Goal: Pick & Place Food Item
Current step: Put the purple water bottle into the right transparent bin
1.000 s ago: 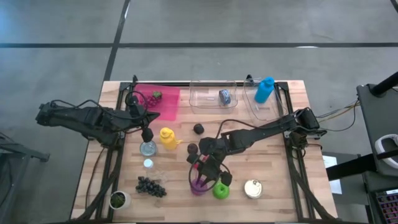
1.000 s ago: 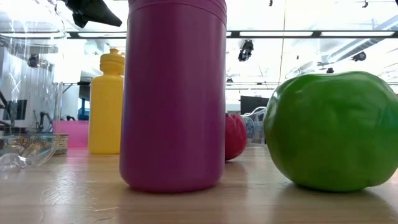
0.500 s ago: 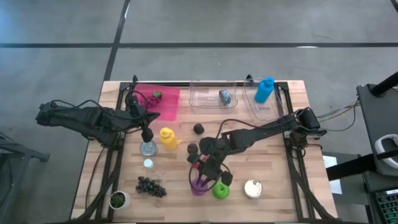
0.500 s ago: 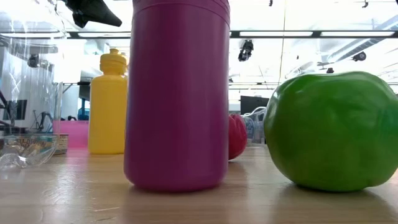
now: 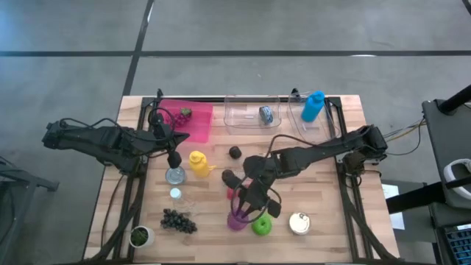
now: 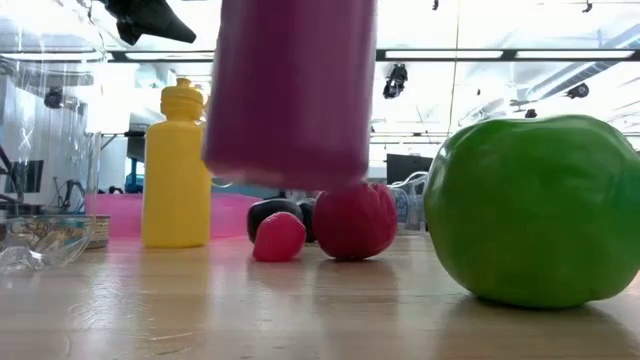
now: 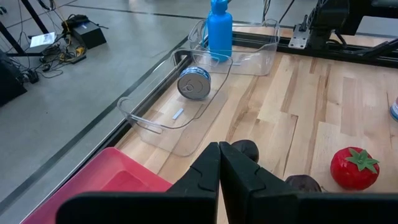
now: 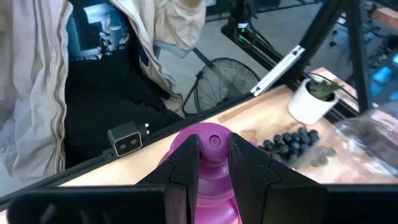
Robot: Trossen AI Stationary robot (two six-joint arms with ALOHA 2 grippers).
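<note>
A slatted wooden table (image 5: 324,191) is seen from above on a grey floor crossed by dark lines; along its 12 o'clock edge lie a pink tray (image 5: 193,121), a clear bin (image 5: 246,118) holding a tin (image 5: 266,113), and a second clear bin with a blue bottle (image 5: 313,107). Toward the middle stand a yellow bottle (image 5: 198,163) and two dark fruits (image 5: 235,152), with a tomato (image 7: 354,168) beside them. Near the 6 o'clock edge are set dark grapes (image 5: 179,220), a small potted plant (image 5: 139,236), a green apple (image 5: 261,225) and a can (image 5: 299,223). In the low view a bright room with ceiling lights is seen behind the table; in the right wrist view a person's pale jacket and a floor fan are seen beyond the edge. The left gripper (image 5: 174,157) is held at 9 o'clock from the yellow bottle, its fingers (image 7: 239,174) pressed together with nothing between them. The right gripper (image 5: 248,207) is closed around the neck of the purple bottle (image 6: 290,95), which hangs just at 9 o'clock of the apple. Compared with a second ago, the purple bottle has been lifted off the table, so that the tomato and a small pink piece (image 6: 279,237) beside it are now uncovered in the low view
</note>
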